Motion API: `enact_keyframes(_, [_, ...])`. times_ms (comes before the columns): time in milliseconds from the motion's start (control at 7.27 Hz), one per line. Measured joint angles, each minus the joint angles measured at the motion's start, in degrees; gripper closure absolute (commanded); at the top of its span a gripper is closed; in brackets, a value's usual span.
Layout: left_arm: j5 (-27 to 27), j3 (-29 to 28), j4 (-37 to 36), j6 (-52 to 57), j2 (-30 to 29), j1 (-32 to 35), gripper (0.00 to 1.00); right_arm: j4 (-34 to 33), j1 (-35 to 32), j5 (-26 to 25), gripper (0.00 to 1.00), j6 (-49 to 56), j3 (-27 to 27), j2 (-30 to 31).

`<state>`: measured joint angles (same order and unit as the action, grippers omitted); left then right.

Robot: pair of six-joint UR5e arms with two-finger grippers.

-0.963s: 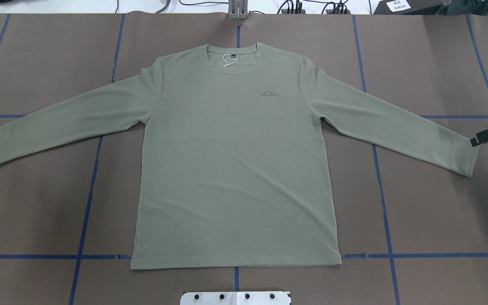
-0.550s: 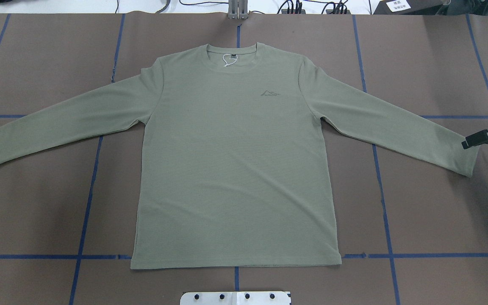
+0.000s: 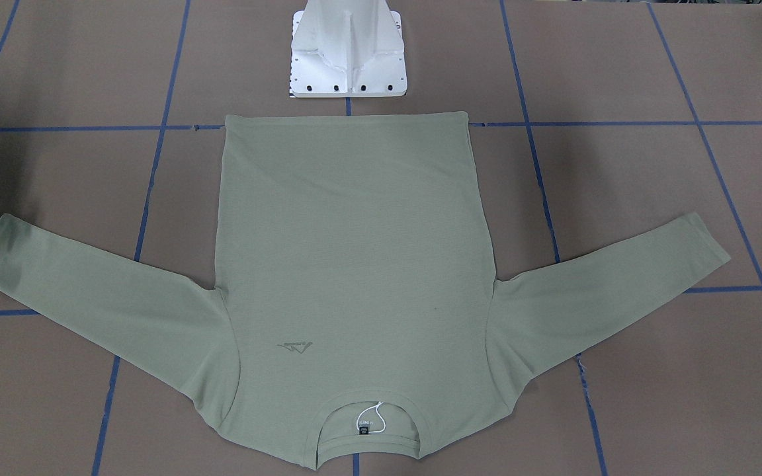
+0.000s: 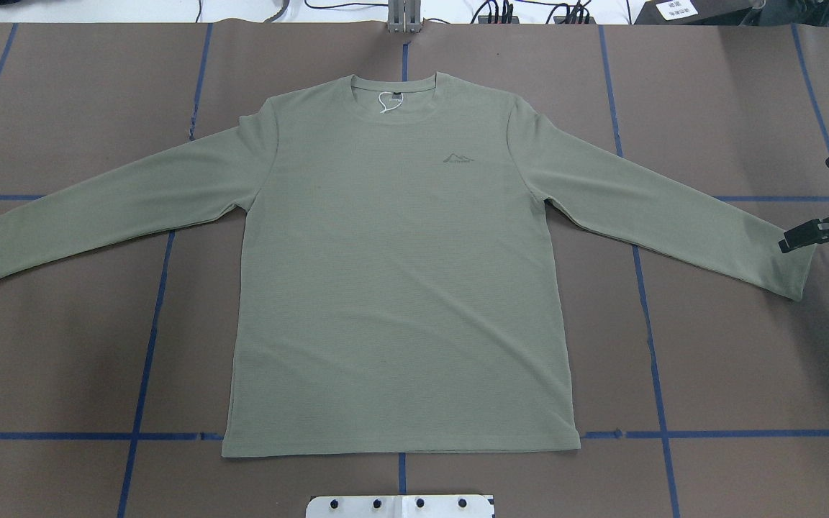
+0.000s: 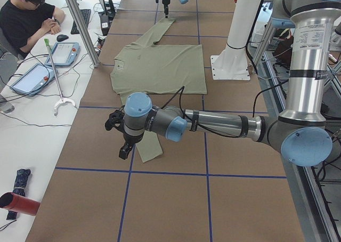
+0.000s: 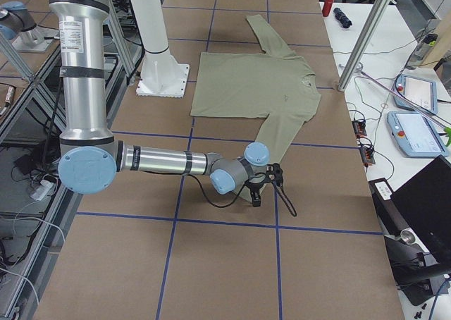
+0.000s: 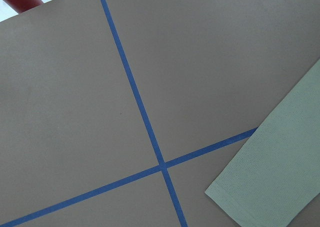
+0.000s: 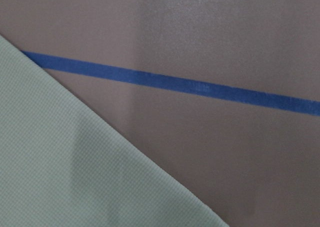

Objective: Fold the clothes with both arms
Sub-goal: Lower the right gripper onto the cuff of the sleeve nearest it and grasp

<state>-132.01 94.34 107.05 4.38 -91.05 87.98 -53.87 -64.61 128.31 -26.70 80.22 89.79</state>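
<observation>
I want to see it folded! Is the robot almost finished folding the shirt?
Not nearly. Done: nothing is folded; the shirt lies flat with both sleeves spread out. In hand: the right gripper is at the right cuff, and the left gripper is beside the left cuff; both are open, so neither is gripping. Left: every fold, sleeves and body.

Even, diffuse light from above leaves the brown table [image 4: 709, 108] evenly lit and matt, with only faint soft shadows on one sleeve [image 4: 745, 230] of the shirt [image 4: 400, 288] and on the table by the right cuff, and the close right wrist view is slightly blurred.
</observation>
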Motion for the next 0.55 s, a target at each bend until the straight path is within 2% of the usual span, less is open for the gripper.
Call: enact_keyframes(550, [0.0,0.03,0.0,-0.07,0.0,0.0,0.0,-0.07,0.03,0.89,0.0,-0.02,-0.53,-0.05])
